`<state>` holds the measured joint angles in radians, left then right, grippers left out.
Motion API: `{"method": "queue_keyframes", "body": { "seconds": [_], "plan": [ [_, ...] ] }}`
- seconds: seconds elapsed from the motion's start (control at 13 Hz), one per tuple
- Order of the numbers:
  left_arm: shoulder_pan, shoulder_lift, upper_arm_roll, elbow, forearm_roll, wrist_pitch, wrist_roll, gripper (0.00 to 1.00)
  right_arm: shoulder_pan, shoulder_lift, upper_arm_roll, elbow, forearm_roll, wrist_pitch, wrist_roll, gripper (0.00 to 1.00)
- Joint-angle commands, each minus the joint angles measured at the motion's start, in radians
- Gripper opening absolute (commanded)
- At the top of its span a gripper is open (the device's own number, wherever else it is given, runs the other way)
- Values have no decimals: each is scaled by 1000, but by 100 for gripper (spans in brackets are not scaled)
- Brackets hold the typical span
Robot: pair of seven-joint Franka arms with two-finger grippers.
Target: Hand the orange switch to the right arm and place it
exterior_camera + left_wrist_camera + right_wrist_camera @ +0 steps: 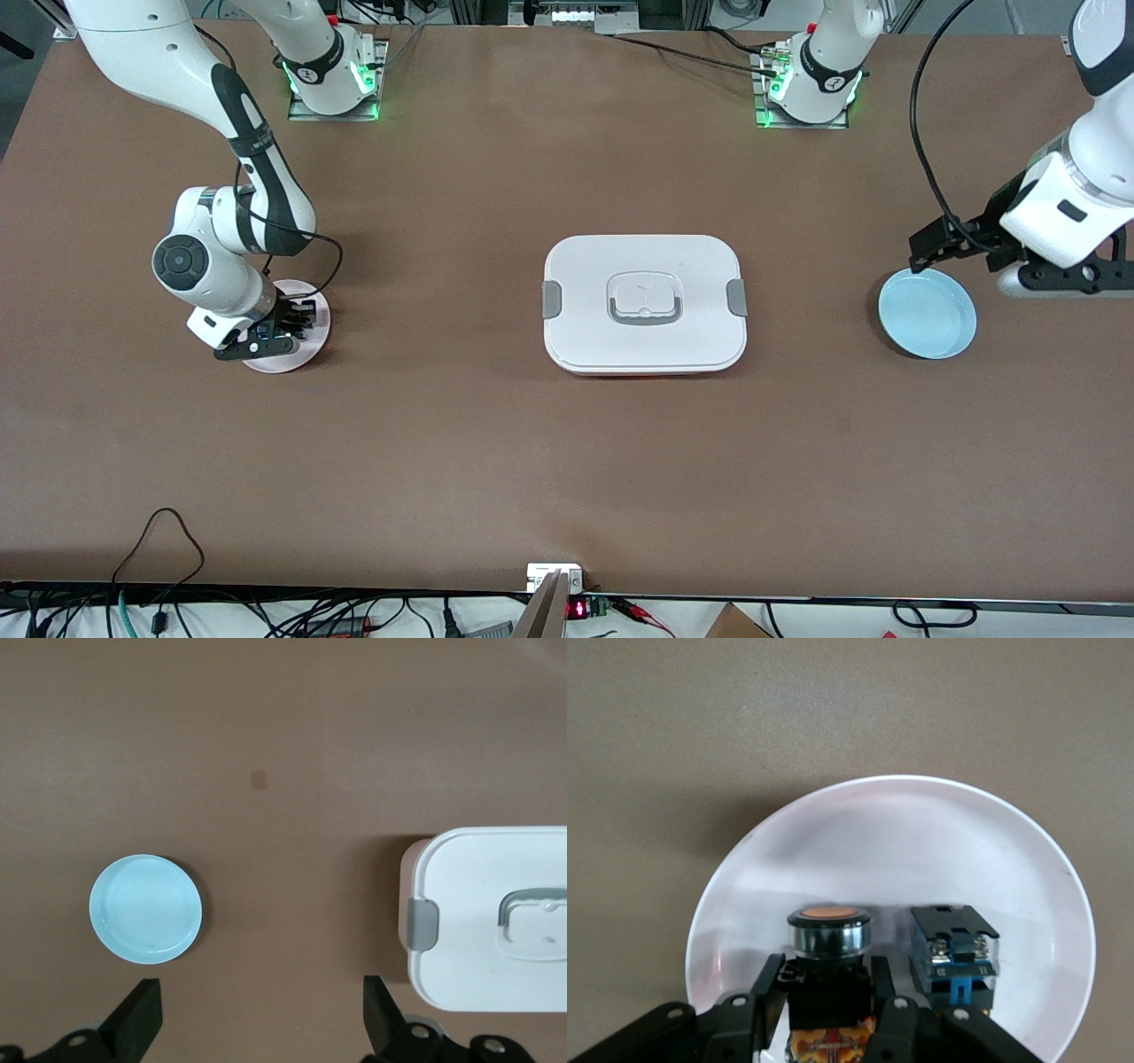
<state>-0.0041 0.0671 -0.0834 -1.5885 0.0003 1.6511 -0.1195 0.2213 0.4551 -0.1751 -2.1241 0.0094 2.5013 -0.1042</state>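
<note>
Right pincer pinches the orange switch, seemingly resting in pink dish; left pincer spread.

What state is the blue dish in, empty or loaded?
Empty. The blue dish shows only bare bottom in the left wrist view; the open left gripper hangs beside it.

Two switches sit side by side in a dish

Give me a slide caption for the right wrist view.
Right claw closed around the orange switch in the white dish, beside a blue-bodied switch.
</note>
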Motion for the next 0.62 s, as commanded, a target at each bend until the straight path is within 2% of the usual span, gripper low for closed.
{"method": "queue_keyframes", "body": {
  "seconds": [0.0, 0.08, 0.31, 0.54],
  "plan": [
    [-60, -122, 91, -142, -17, 44, 66, 100, -13, -6, 8, -11, 1, 19, 11, 96],
    [-60, -118, 93, -139, -16, 52, 83, 100, -11, -10, 8, -8, 3, 15, 12, 99],
    [-50, -83, 91, -116, -3, 61, 182, 100, -10, -55, 8, 13, 4, -20, 9, 99],
    [-50, -78, 82, -104, -5, 55, 180, 100, -3, -134, 9, 151, 4, -241, 8, 99]
  ]
}}
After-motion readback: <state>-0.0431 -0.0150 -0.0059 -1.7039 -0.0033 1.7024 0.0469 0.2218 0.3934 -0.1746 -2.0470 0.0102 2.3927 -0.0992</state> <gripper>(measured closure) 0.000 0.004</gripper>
